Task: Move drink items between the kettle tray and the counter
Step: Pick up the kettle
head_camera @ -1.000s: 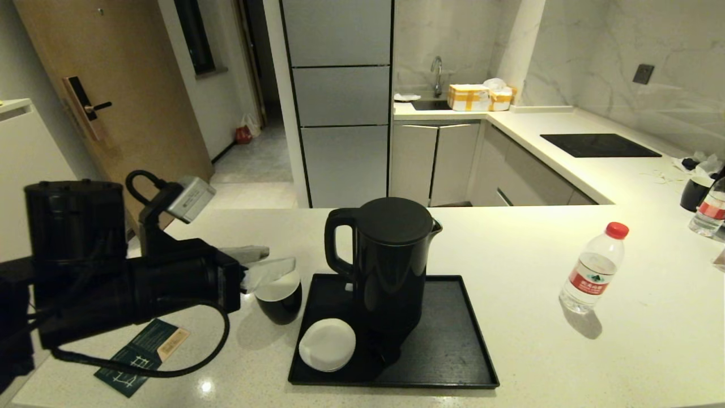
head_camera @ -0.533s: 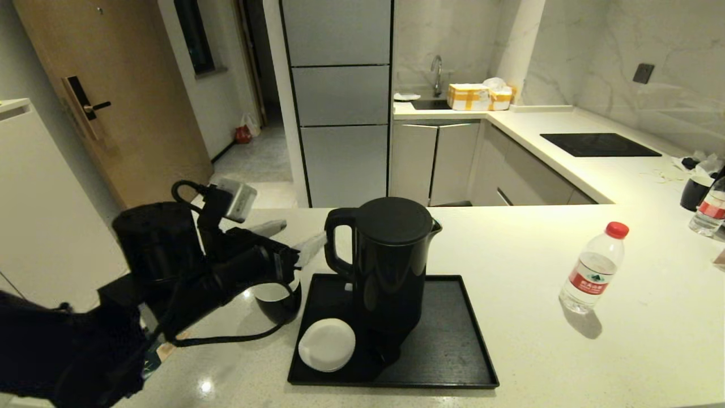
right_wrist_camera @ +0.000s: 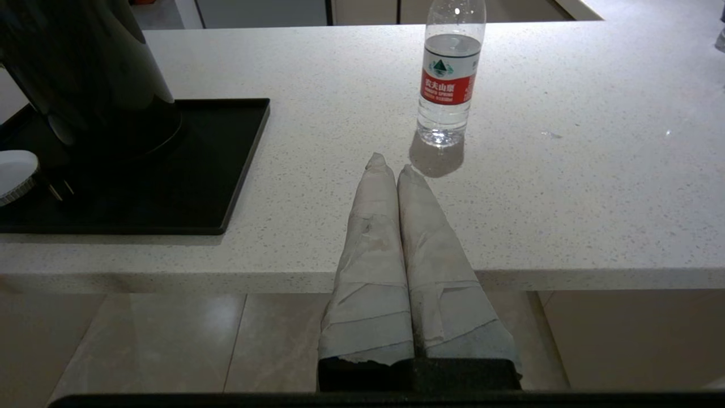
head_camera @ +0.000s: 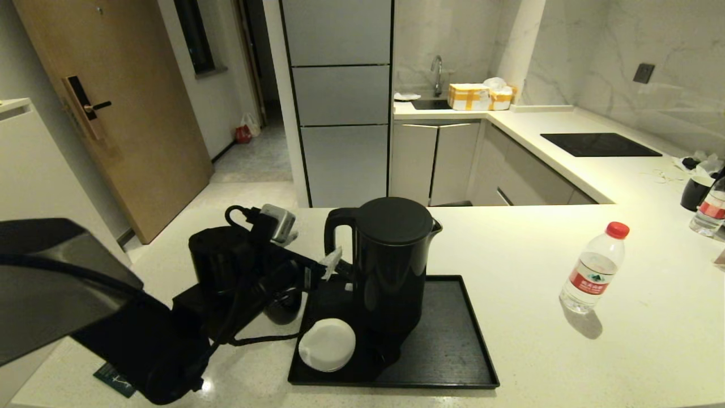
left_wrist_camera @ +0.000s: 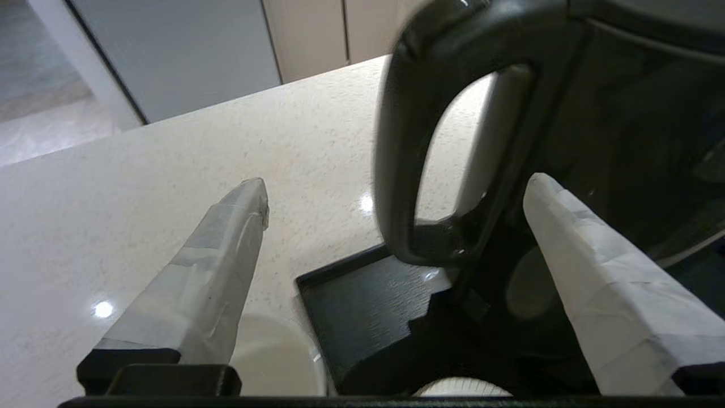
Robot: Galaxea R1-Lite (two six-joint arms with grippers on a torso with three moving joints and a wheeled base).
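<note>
The tall black kettle [head_camera: 391, 260] stands on the black tray [head_camera: 447, 351] on the cream counter [head_camera: 527, 249]. My left gripper [head_camera: 328, 262] is open at the kettle's loop handle [left_wrist_camera: 396, 170]. In the left wrist view the handle shows between the two taped fingers [left_wrist_camera: 226, 255], touching neither. The small black cup [head_camera: 283, 310] sits on the counter just left of the tray, mostly hidden by my left arm; its white inside [left_wrist_camera: 272, 357] shows under the wrist. The red-capped bottle [head_camera: 592, 269] stands on the counter to the right. My right gripper [right_wrist_camera: 391, 164] hangs shut and empty at the counter's front edge, short of the bottle [right_wrist_camera: 450, 79].
A white saucer [head_camera: 327, 344] lies on the tray's front left corner. A second cup [head_camera: 695, 192] and bottle [head_camera: 708, 212] stand at the far right, beyond them the black hob panel [head_camera: 600, 145]. A dark card [head_camera: 113, 378] lies near the front left edge.
My left arm has swung right, from over the cup to the kettle's handle, with its fingers still open. The cup, kettle and bottle have stayed in place.
</note>
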